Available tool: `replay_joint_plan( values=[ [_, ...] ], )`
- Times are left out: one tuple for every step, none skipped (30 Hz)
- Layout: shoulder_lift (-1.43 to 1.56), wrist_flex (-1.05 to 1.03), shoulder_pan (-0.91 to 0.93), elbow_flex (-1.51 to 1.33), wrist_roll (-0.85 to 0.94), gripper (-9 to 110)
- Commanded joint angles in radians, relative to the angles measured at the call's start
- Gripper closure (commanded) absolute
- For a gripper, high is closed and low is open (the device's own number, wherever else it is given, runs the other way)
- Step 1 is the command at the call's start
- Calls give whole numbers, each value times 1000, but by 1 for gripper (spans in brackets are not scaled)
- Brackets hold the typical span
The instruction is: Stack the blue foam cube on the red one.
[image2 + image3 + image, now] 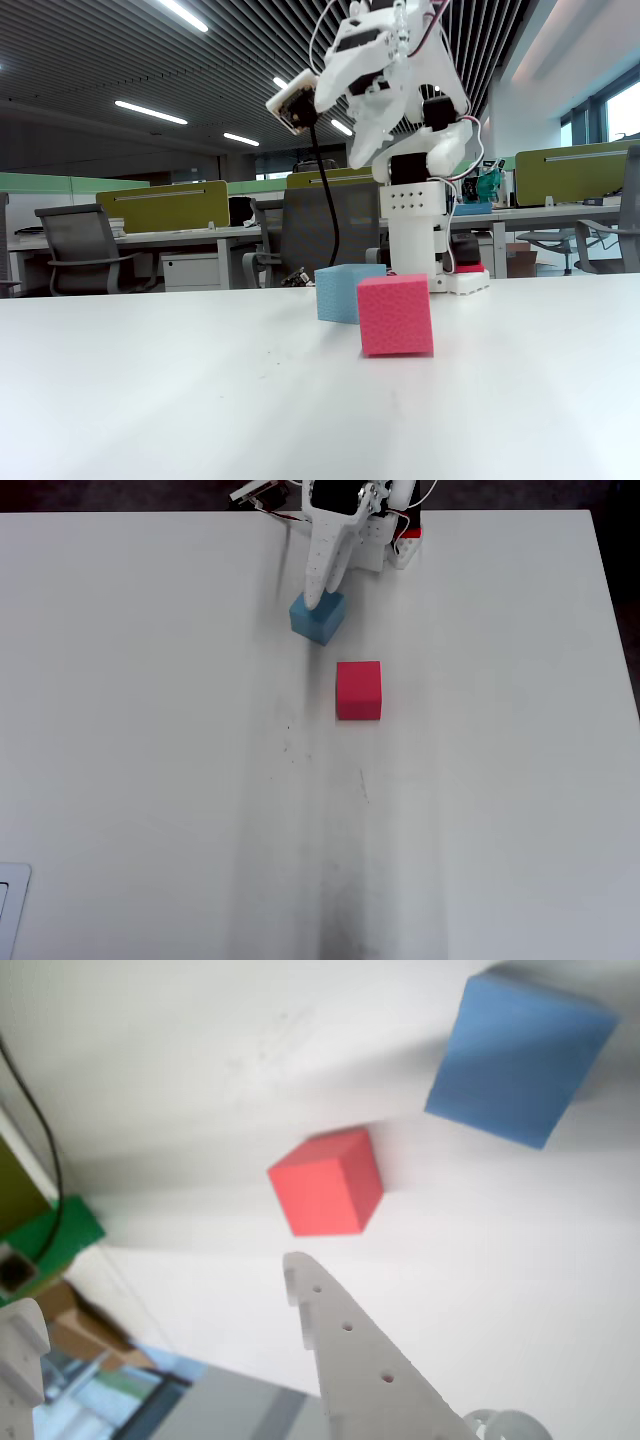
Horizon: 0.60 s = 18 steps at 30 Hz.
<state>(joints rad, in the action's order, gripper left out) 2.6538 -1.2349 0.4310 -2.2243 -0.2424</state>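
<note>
Two cubes rest apart on the white worktop (150, 730): the blue foam cube (319, 617) nearer the base, the red one (359, 690) beyond. The claw (365, 150) hovers raised, seemingly spread, empty; it must descend onto blue.

My wrist view is soft and washed out; ceiling strip lights (150, 112) brighten the white table (150, 730), casting faint shadows.

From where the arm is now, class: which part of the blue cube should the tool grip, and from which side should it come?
Grip the blue cube across two opposite side faces, coming from above. It sits flat on the table, apart from the red cube, so its sides look free. The tool is raised above it.
</note>
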Motion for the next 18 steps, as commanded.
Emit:
replay_joint_plan(
  values=[
    [-84, -26, 52, 100, 133, 69],
    [-98, -34, 66, 101, 187, 69],
    [-107, -43, 81, 98, 247, 68],
    [-109, -55, 97, 87, 319, 68],
    [-106, -64, 109, 78, 388, 67],
    [-100, -67, 121, 69, 459, 68],
    [-91, -74, 135, 61, 529, 68],
    [-78, -83, 144, 55, 601, 68],
    [-67, -94, 150, 49, 672, 68],
    [-55, -95, 155, 43, 736, 69],
    [-44, -95, 160, 37, 799, 69],
    [-29, -95, 164, 29, 864, 70],
    [-12, -95, 170, 25, 927, 70],
    [5, -100, 178, 18, 991, 70],
    [21, -106, 193, 14, 1057, 70],
    [37, -110, 209, 9, 1117, 70],
    [49, -115, 224, 3, 1175, 70],
    [60, -115, 241, -5, 1230, 70]
  ],
)
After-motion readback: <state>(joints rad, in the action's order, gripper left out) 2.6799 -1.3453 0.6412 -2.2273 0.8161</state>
